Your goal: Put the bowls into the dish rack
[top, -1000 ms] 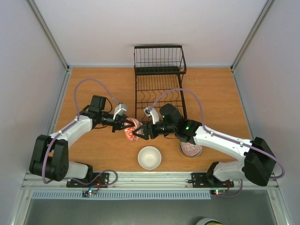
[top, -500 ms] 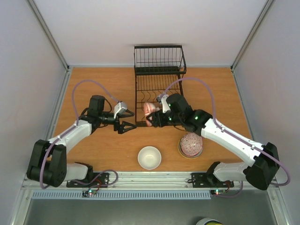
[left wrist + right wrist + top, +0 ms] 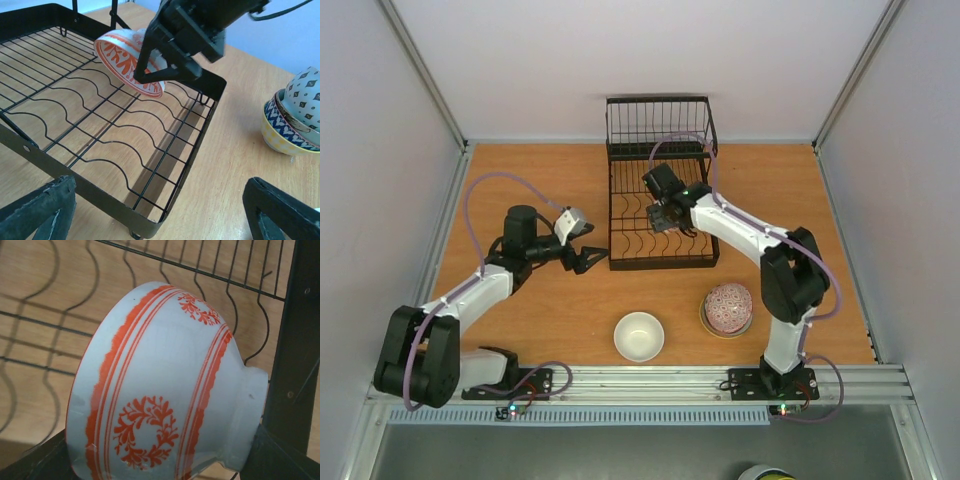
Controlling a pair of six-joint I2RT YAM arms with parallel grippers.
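Closest to us, in front of the dish rack (image 3: 660, 266), a white bowl (image 3: 639, 336) sits by itself on the table (image 3: 520, 180). In front of the rack's right corner is a stack of bowls (image 3: 727, 308), with the top one upside down. These ones are not in the rack yet.

Just by the rack's front left corner hangs the left pincer (image 3: 588, 258). Its fingers are spread wide and it holds nothing.

Farther back, over the middle of the rack, the right pincer (image 3: 165, 75) is squeezing the red-flowered bowl (image 3: 125, 57) between its rim and its foot. The bowl is tipped on its side, low over the wavy wires. I cannot tell if it touches them. Behind that, at the rack's far end, is the tall basket part (image 3: 658, 125).

What could go wrong? I think the bowl could slip, because it is only pinched between its rim and its foot. If the pincer lets go too high, the bowl may bang on the wires and chip. If it is not set between the wavy wires, it could roll or flop flat. The bowl's foot is close to a black rack bar, so a sideways push could knock it. The left pincer could also bump the rack's corner.
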